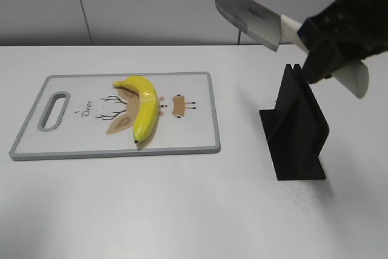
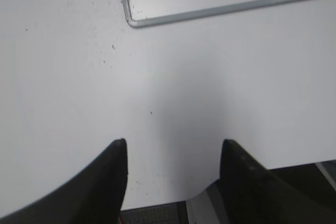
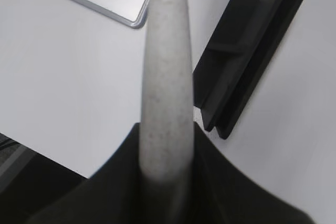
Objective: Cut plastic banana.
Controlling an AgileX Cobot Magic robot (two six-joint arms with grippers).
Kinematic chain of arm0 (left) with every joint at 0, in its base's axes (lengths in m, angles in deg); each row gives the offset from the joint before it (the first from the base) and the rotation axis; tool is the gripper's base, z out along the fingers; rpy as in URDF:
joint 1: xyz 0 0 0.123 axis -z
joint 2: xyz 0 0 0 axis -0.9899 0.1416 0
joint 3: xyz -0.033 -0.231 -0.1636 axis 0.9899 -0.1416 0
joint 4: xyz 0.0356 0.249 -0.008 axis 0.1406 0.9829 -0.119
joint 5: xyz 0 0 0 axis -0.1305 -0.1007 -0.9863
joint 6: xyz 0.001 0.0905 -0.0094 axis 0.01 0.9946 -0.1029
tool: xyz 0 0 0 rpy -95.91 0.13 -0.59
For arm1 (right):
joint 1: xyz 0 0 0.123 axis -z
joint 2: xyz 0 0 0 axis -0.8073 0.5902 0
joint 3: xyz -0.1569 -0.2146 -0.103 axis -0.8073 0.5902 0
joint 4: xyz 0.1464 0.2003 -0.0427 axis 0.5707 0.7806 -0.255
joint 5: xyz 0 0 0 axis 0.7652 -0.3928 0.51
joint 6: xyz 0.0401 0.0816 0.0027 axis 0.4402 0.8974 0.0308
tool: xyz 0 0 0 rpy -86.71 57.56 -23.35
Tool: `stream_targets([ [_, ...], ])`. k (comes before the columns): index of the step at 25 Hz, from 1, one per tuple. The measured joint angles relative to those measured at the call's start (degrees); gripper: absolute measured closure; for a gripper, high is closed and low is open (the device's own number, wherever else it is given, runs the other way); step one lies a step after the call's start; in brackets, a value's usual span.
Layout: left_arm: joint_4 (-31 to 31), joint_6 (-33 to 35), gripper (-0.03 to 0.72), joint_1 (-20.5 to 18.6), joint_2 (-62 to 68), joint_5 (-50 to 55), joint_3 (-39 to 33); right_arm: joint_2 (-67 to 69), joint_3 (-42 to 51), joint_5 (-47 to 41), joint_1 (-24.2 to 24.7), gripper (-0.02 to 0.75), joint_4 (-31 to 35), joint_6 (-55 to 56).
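A white cutting board (image 1: 194, 122) with a grey rim lies on the left half of the white table (image 1: 182, 210), its long sides running along the table's near and far edges. A slot handle (image 1: 53, 111) is cut through its left end. A brown deer drawing (image 1: 118, 116) is printed across the middle of the board. The yellow plastic banana (image 1: 143, 105) rests on top of that drawing, whole, curved, with its dark tip pointing toward the board's near edge and its other end toward the far edge.

In the left wrist view the left gripper (image 2: 172, 153) hangs over bare table close to the near edge, its two dark fingers well apart with nothing between them. The near left corner of the board shows at the top of that view, and the banana's tip peeks in at the top right corner.

Toward the right side of the table stands a black knife stand (image 1: 295, 127), upright, clear of the board's right end, its slot empty.

Above and just in front of the stand, the right gripper (image 1: 330, 47) is raised off the table and clamps the pale handle (image 1: 357, 77) of a knife (image 1: 248, 15). The broad steel blade points up and to the left, toward the far wall, and hangs in the air between the stand and the board. In the right wrist view the handle runs straight up between the closed fingers (image 3: 105, 182), with the stand to the right and the board's right near corner to the upper left.
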Motion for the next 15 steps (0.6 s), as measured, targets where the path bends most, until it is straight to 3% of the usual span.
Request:
stream_targets([
  [6,0.0,-0.07,0.149,0.0,-12.97,0.13,-9.47,-9.22,11.88,5.89,0.0,0.578,0.0,3.28],
  [15,0.0,-0.14,0.153,0.0,-31.67,-2.47,-17.8,-19.58,21.56,8.97,0.0,0.578,0.05,6.89],
])
